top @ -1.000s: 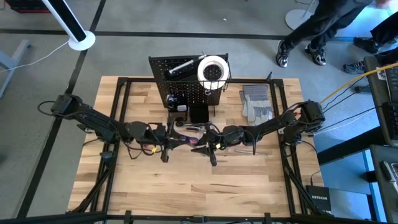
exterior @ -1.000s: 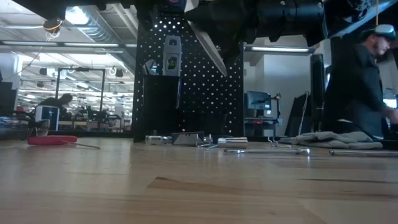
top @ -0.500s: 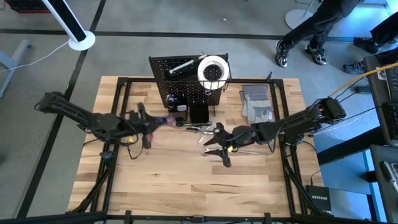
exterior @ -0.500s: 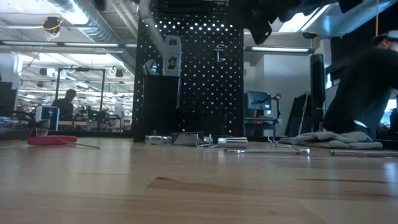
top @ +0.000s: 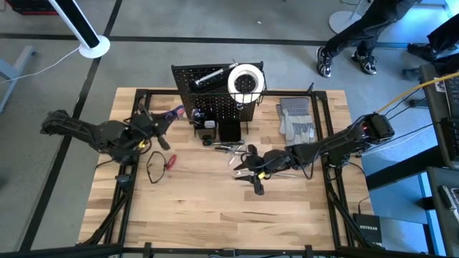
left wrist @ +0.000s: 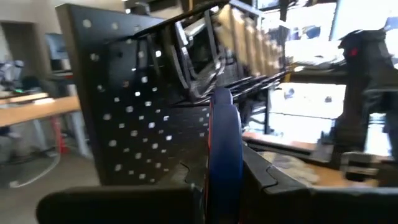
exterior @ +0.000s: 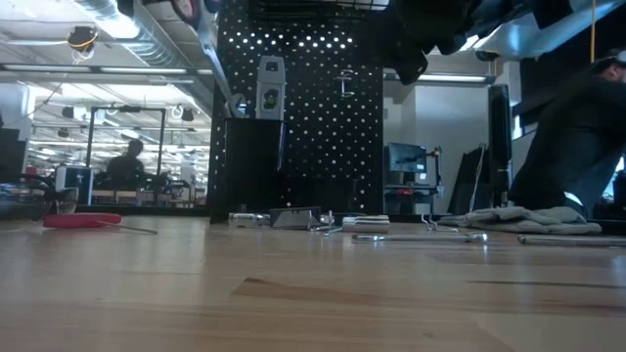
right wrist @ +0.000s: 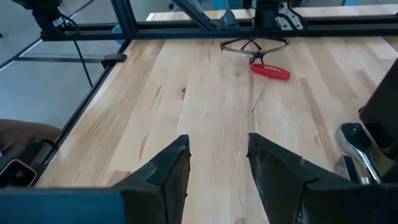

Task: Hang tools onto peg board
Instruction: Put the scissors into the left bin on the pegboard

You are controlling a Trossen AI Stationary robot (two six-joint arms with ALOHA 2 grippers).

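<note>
The peg board (top: 219, 97) stands upright at about 12 o'clock on the wooden table (top: 215, 215), a black perforated panel with a white tape roll (top: 245, 80) sitting up in the wire basket (top: 252, 93) on its right side and a silver metal tool (top: 208, 76) lying along its top.

Left gripper (top: 166, 117) is up at roughly 10 o'clock, just off the board's left edge, fingers pinched narrow on a pair of scissors (left wrist: 224, 155). In the left wrist view you get the red and blue handle running straight out between the fingers toward the board's holes. Can't tell if the tool touches the panel.

Right gripper (top: 244, 166) sits near the middle of the table, a bit toward 4 o'clock from the board, with its 2 fingers (right wrist: 168, 168) spread apart and nothing between them, just bare wood under them.

Loose stuff on the table: a red-handled tool (right wrist: 270, 71) with a thin shaft and a pair of safety glasses (right wrist: 254, 45) at 9 o'clock, seen from the right wrist view, a small scatter of metal tools (top: 228, 147) right in front of the board, and grey work gloves (top: 296, 118) over at 2 o'clock.

A person's legs and shoes (top: 344, 54) show on the floor past the table's far right corner.
</note>
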